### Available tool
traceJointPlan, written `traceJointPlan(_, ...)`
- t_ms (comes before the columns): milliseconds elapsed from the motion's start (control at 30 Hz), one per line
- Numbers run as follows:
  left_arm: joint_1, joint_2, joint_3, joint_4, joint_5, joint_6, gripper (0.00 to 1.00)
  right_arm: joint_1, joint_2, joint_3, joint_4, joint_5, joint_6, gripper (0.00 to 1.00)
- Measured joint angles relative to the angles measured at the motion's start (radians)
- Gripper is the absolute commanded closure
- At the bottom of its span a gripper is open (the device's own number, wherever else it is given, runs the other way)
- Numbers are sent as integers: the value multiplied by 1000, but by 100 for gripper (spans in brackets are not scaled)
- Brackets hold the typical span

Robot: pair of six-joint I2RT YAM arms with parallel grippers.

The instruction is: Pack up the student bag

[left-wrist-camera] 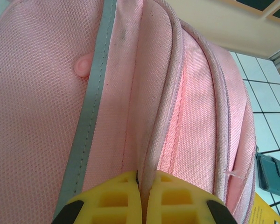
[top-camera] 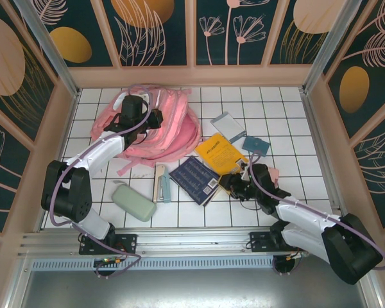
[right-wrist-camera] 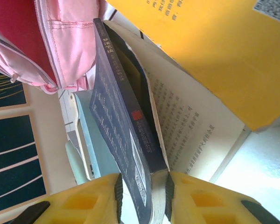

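Observation:
The student bag (top-camera: 170,128) lies at the back left of the tiled table, a soft pink backpack with a pale grey strip (left-wrist-camera: 91,116). My left gripper (top-camera: 155,119) is on top of it, shut on a raised zip seam of the bag (left-wrist-camera: 158,135), which is pinched between the yellow fingers (left-wrist-camera: 143,189). My right gripper (top-camera: 229,185) is at the near right corner of a dark blue book (top-camera: 194,178). In the right wrist view its jaws (right-wrist-camera: 142,196) straddle that book (right-wrist-camera: 123,126); the right pad touches the page block, and a narrow gap shows at the left pad.
A yellow book (top-camera: 219,153) overlaps the blue one, a printed page showing beside my right fingers. A green case (top-camera: 133,202) and a beige and light-blue stapler (top-camera: 161,183) lie front left. A teal wallet (top-camera: 255,145) and a grey notebook (top-camera: 228,125) sit behind.

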Motion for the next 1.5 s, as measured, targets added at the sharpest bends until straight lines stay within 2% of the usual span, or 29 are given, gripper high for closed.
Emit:
traceJointPlan(167,-10,0,0,0,2,0,100,2,30,27,34,-11,3,64)
traceJointPlan(567,-19,0,0,0,2,0,100,64,277,208,144,-42,-29,62)
traceJointPlan(833,-22,0,0,0,6,0,100,117,389,264,143,-44,-45,62)
traceJointPlan(900,-23,0,0,0,6,0,100,140,409,294,106,-32,-59,58)
traceJointPlan(1100,-25,0,0,0,2,-1,100,183,321,280,-5,-27,-93,38)
traceJointPlan(1233,-25,0,0,0,3,-1,100,277,223,275,-92,-30,-91,30)
traceJointPlan(1367,-25,2,0,0,5,-5,100,380,173,236,-103,7,9,28)
traceJointPlan(1500,-25,5,0,1,6,-8,100,402,170,180,-102,85,147,26)
